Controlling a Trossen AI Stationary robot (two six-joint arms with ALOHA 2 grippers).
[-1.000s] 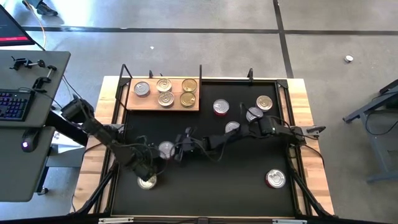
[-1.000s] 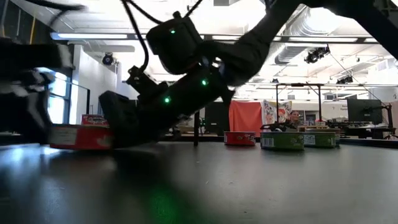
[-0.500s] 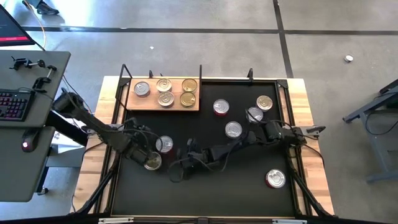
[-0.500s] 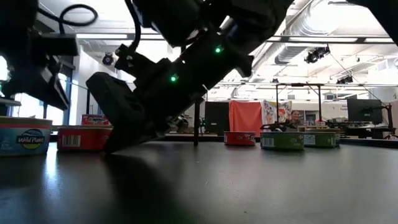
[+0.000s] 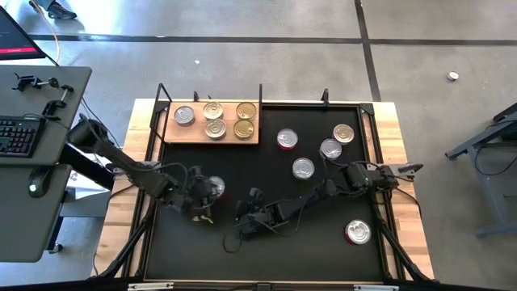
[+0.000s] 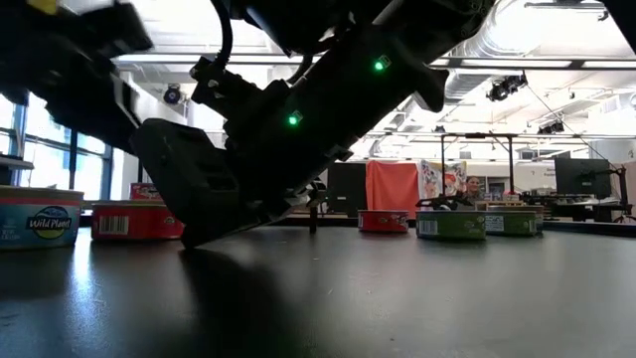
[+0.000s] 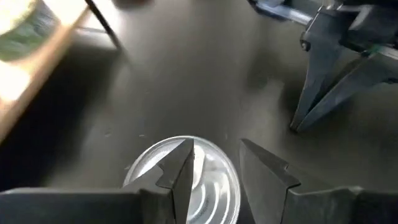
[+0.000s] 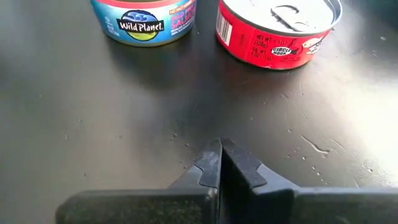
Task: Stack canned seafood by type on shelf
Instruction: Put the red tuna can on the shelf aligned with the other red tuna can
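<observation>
Low over the black tabletop (image 5: 323, 259), left gripper (image 7: 214, 155) with fingers part-way apart and nothing clasped between the tips. Directly beneath it, a silver-lidded can (image 7: 149, 177), flat on the mat, one finger crossing the lid's edge and the other just past its rim.

Right gripper (image 8: 221, 149) clenched, fingers pressed together on nothing, tips close above the mat. Straight ahead of it and a little apart, two cans side by side, near each other but not touching: a Wild Planet can (image 8: 144, 18) with a blue and pink label, and a red can (image 8: 277, 34) with a silver pull-tab lid.

Well beyond the left gripper, at the far edge of the mat, the light-brown wooden shelf (image 5: 250, 139), bearing five cans (image 5: 214, 128): one silver-lidded at its outer end, then two pairs with gold-toned lids. Around the right gripper's arm, five loose cans (image 5: 303, 168) scattered on the mat, some red-sided.

Tabletop of pale wood under the black mat, framed by black rails. Grey concrete floor all around; a desk with a keyboard (image 5: 16, 133) off to the left arm's side. In the low view, a bright hall with ceiling ducts and an orange screen (image 6: 393, 189).
</observation>
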